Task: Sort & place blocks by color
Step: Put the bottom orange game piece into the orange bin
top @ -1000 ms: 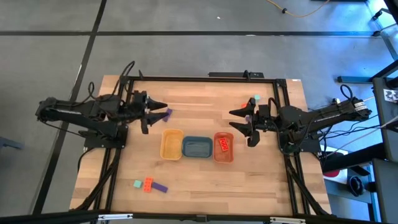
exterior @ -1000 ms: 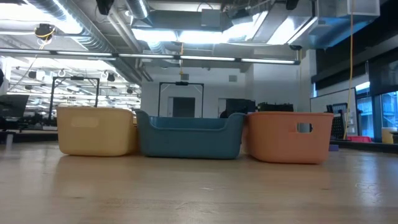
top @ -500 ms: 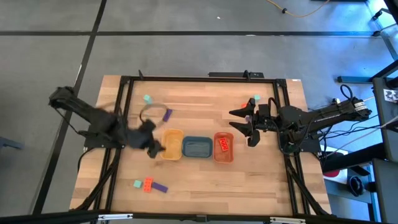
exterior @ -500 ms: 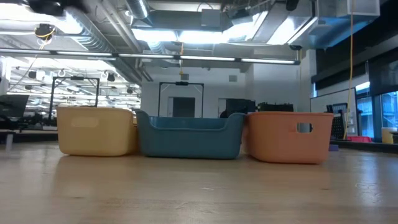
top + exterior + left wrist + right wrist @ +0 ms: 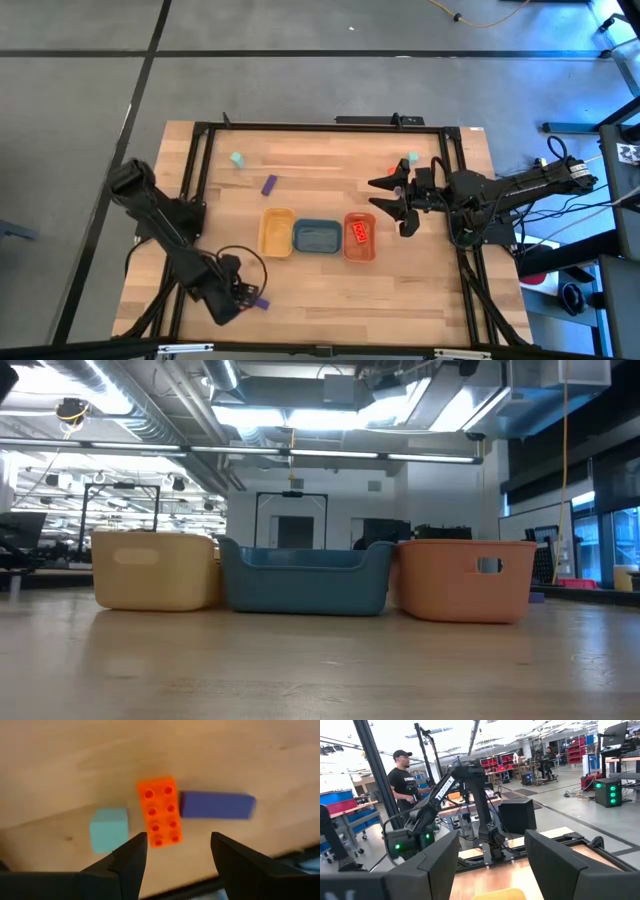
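While the right pincer (image 5: 385, 200) is being held released beside the orange tray (image 5: 359, 237), the left pincer (image 5: 177, 851) is being held released just above an orange brick (image 5: 159, 811), flanked by a green cube (image 5: 108, 828) and purple bar (image 5: 216, 804) on the bench (image 5: 150, 750).

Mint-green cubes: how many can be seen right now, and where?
3. One mint-green cube lies at the table's far left, another at the far right near the right gripper, and a third beside the orange-red brick under the left gripper. None seems hidden.
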You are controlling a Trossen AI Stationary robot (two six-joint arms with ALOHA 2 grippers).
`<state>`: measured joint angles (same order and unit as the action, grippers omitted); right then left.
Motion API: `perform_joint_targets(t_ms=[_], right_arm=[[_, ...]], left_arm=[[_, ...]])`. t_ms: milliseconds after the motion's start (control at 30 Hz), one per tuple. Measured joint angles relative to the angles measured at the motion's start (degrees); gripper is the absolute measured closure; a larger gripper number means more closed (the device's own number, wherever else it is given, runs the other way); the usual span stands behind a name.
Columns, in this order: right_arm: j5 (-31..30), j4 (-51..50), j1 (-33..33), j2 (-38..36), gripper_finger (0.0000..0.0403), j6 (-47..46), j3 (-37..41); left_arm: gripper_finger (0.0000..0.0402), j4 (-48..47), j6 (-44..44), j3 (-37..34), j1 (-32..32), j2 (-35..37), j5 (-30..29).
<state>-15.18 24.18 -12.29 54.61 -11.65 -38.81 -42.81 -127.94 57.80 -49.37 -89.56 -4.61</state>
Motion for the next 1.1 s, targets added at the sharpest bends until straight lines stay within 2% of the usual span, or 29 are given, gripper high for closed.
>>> perform_joint_targets(t_ms=[233,533,733,1100], right_arm=[[0.0,0.0,0.0,0.0,0.0173,0.1,0.0],[0.0,0.0,0.0,0.0,0.0173,0.1,0.0],[-0.1,0.0,0.0,0.0,0.0173,0.1,0.0],[-0.1,-0.2,0.0,0.0,0.0173,0.2,0.0]], left_arm=[[0.0185,-0.8,1.3,0.0,1.1,-1.7,-4.4],[0.0176,-2.9,1.2,0.0,0.9,-1.8,-2.7],[0.0175,-1.5,0.5,0.0,1.8,-4.8,0.2],[0.0175,-1.2,0.5,0.0,2.6,-6.9,-0.2]])
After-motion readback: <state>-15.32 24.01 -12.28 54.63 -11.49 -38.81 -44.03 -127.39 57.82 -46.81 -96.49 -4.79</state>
